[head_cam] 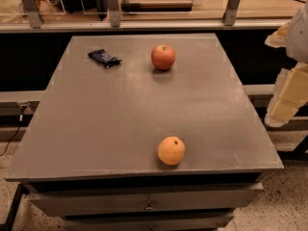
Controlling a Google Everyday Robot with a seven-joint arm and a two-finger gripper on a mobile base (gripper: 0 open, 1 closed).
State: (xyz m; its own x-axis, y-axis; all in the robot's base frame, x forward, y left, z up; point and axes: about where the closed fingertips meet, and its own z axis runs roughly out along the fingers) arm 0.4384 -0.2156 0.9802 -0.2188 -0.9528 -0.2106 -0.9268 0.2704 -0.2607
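Found the gripper point(284, 100) hanging in the air just off the table's point(96, 129) right edge, beside the top rather than over it, so clear of everything lying there. Holding nothing, touching nothing; fully open. Noted the orange point(171, 150) near the table's front edge, a little right of its middle, stem up and settled on its own rounded base. Judged it about the nearest piece to the gripper, though well apart from it. Spotted the red apple point(163, 57) toward the table's back edge, likewise upright, at rest under its own weight. Saw a dark blue snack packet point(104, 58) lying flat near the table's back left corner, apart from the apple.
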